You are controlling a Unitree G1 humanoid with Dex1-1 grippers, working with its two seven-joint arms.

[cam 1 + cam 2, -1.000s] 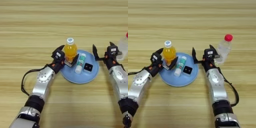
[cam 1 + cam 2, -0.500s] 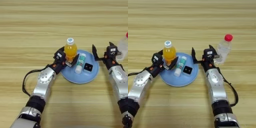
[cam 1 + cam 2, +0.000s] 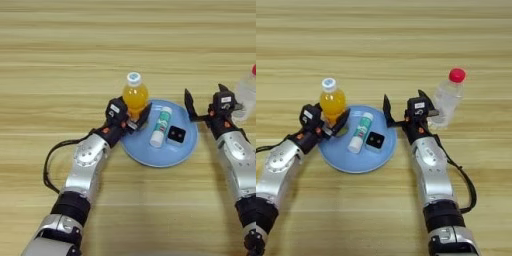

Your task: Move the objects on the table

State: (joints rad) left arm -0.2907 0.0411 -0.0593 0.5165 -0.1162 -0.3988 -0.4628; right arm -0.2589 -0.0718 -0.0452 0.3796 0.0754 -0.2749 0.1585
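Note:
A small orange-drink bottle with a pale cap stands upright at the far left rim of a blue plate. My left gripper is closed around its lower body, one black finger showing on the bottle's right side. On the plate lie a teal-and-white tube and a tiny black square block. My right gripper hovers at the plate's right edge, open with its fingers spread wide and nothing between them.
A clear plastic bottle with a red cap stands just right of the right gripper, close to its outer finger. The wood-grain table stretches bare behind and to the left.
The orange-drink bottle has shifted slightly to the left as my left gripper closed on it. The right gripper, plate, tube and block have stayed put.

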